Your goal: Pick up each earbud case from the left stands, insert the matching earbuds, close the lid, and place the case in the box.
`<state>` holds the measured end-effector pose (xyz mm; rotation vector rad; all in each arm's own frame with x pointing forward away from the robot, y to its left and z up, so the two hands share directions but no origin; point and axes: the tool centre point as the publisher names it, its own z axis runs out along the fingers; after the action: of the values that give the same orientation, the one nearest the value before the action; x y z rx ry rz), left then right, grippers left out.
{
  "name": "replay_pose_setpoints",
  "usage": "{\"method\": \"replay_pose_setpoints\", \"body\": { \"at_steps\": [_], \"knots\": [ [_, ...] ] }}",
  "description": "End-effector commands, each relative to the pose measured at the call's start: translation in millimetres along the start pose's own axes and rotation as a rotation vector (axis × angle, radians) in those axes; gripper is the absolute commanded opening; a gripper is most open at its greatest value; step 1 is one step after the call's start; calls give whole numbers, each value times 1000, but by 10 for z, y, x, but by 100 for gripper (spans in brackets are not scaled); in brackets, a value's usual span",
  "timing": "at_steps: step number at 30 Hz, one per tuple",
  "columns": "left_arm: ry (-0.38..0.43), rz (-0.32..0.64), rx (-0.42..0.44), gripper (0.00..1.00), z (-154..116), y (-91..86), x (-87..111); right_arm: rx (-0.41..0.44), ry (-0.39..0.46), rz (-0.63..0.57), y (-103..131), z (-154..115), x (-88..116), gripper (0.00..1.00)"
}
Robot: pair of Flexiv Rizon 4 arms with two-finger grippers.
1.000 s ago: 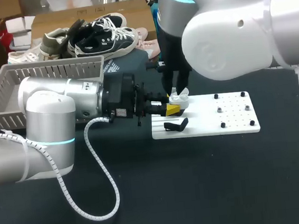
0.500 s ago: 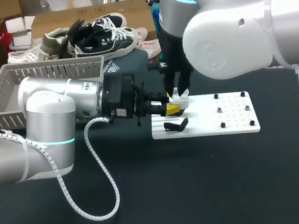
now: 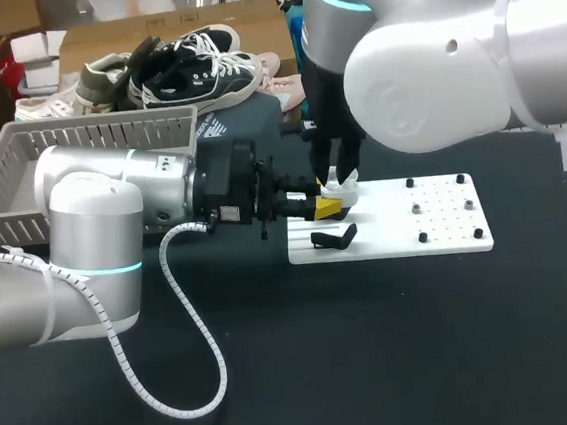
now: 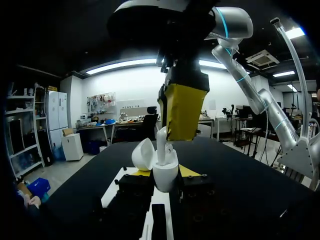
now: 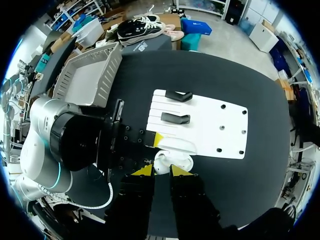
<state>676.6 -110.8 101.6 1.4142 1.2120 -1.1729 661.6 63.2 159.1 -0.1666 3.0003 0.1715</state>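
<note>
We find no text, number, label or sign that can be read in any view. One white printed mark sits on a dark box (image 3: 213,129) just beside the grey basket (image 3: 8,169); it is too small to make out.
</note>
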Motion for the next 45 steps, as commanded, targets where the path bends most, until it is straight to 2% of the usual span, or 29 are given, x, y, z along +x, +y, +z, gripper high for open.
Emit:
{"method": "replay_pose_setpoints", "body": {
  "at_steps": [1, 16, 17, 18, 22, 26, 33, 34, 35, 36, 37, 45],
  "knots": [
    [0, 1, -3, 0, 6, -2, 2, 2, -1, 2, 7, 17, 5, 0],
    [0, 1, -3, 0, 6, -2, 2, 5, 15, 7, -6, 94, -19, 0],
    [0, 1, -3, 0, 6, -2, 2, 6, 16, 7, -5, 96, -20, 5],
    [0, 1, -3, 0, 6, -2, 2, 7, 17, 6, -4, 100, -23, 22],
    [0, 1, -3, 0, 6, -2, 2, 11, 21, 4, -5, 111, -26, 41],
    [0, 1, -3, 0, 6, -2, 2, 10, 20, 4, -4, 108, -27, 47],
    [0, 1, -3, 0, 6, -2, 2, -7, -12, 14, -69, -73, 20, 49],
    [0, 1, -3, 0, 6, -2, 2, -9, -17, 22, -95, -104, 16, 58],
    [0, 1, -3, 0, 6, -2, 2, -3, -29, 32, -125, -132, 9, 73],
    [0, 1, -3, 0, 6, -2, 2, 2, -43, 44, -166, -162, -2, 97],
    [0, 1, -3, 0, 6, -2, 2, 5, -50, 56, -206, -182, -20, 100],
    [0, 1, -3, 0, 6, -2, 2, 87, -119, 217, -513, -144, -276, 100]
  ]
}}
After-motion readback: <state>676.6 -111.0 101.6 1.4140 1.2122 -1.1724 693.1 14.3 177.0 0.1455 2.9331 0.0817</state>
